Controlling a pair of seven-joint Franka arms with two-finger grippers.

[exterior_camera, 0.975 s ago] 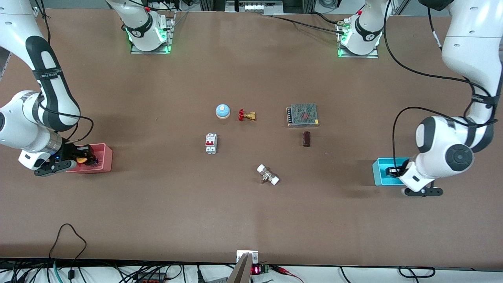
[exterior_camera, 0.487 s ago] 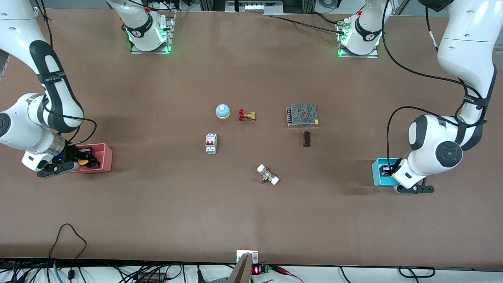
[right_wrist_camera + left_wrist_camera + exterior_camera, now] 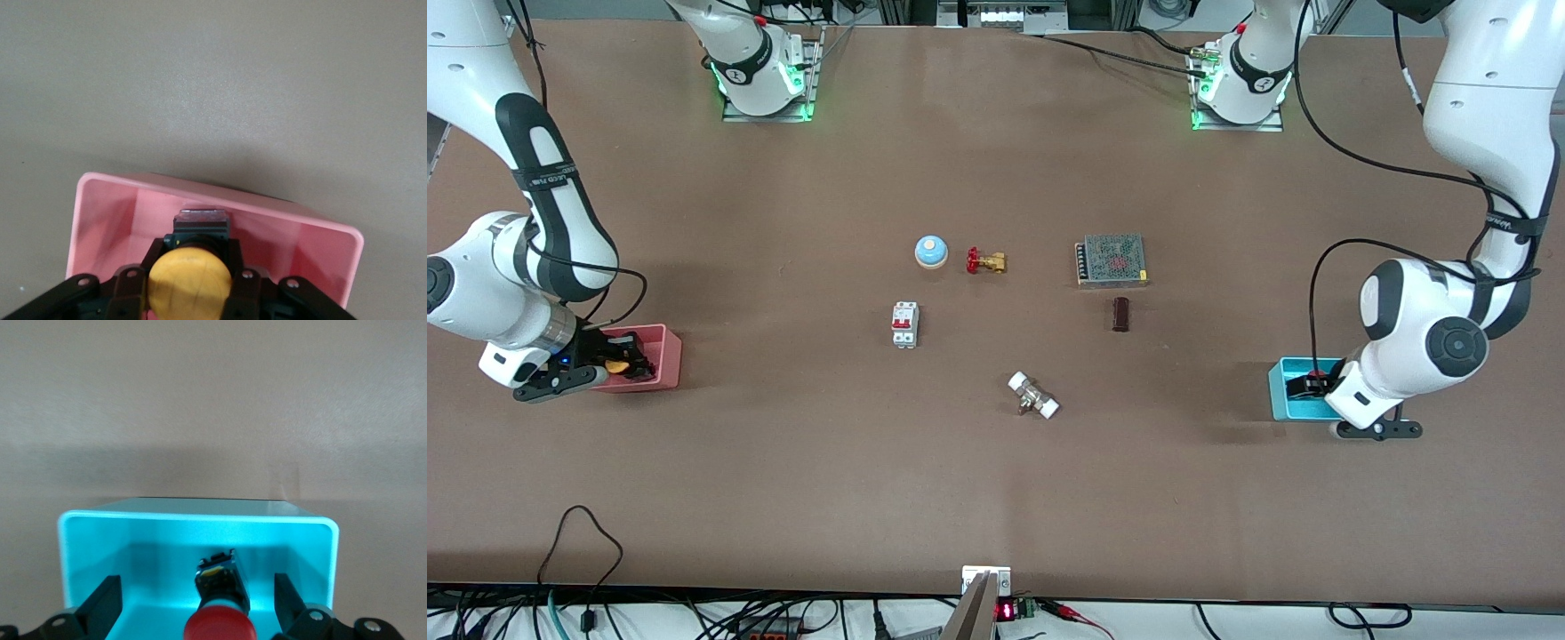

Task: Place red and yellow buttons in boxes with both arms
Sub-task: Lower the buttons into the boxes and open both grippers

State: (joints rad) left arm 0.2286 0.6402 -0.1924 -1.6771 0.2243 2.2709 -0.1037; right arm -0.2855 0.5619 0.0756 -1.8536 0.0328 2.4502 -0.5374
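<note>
My left gripper [image 3: 1312, 385] is open low in the cyan box [image 3: 1282, 391] at the left arm's end of the table. In the left wrist view the red button [image 3: 220, 625] sits inside the cyan box [image 3: 200, 519], in the gap between the gripper's [image 3: 198, 603] spread fingers, and neither finger touches it. My right gripper [image 3: 624, 363] is shut on the yellow button [image 3: 615, 364] over the pink box [image 3: 665, 360] at the right arm's end. In the right wrist view the fingers [image 3: 243, 270] clamp the yellow button [image 3: 190, 281] just above the floor of the pink box [image 3: 303, 247].
In the middle of the table are a blue dome [image 3: 931, 252], a red-handled brass valve [image 3: 985, 261], a grey mesh-topped block [image 3: 1111, 260], a white breaker [image 3: 905, 324], a dark brown block [image 3: 1120, 314] and a white-ended fitting [image 3: 1033, 396].
The right gripper has sunk a little into the pink box with the yellow button. The left arm swung toward the table's middle, then back, staying over the cyan box.
</note>
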